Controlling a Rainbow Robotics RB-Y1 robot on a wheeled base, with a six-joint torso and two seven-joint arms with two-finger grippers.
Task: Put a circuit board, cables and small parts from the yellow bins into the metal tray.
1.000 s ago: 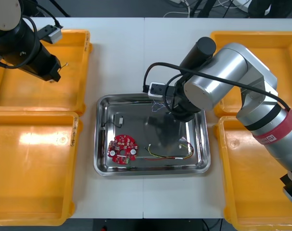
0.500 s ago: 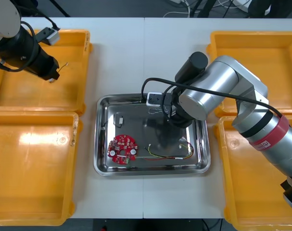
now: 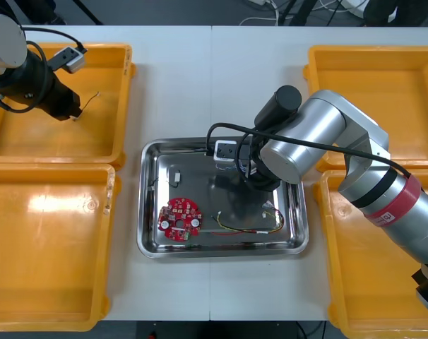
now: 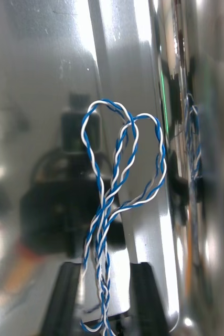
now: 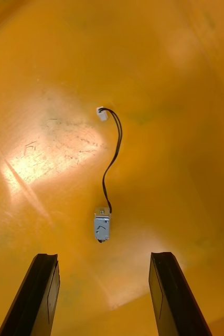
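Bright overhead light, hard glare on metal and plastic.
The tabletop [image 3: 186, 85] is bright and almost shadowless in the front view; a white hot spot sits on the lower-left yellow bin [image 3: 55, 203]. The metal tray [image 3: 152, 233] mirrors the right arm [image 3: 327, 134] as a dark smear. Its shiny wall faintly doubles the blue and white cable [image 4: 123, 157] in the right wrist view; a pale glare patch lies beside the black cable [image 5: 113, 152] on the upper-left yellow bin [image 5: 185, 79].

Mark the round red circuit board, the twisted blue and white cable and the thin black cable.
Round red circuit board [image 3: 180, 217]: front view, its centre.
Twisted blue and white cable [image 4: 98, 236]: right wrist view, the twisted stem under its loops.
Thin black cable [image 5: 116, 152]: left wrist view, the middle of its curve.
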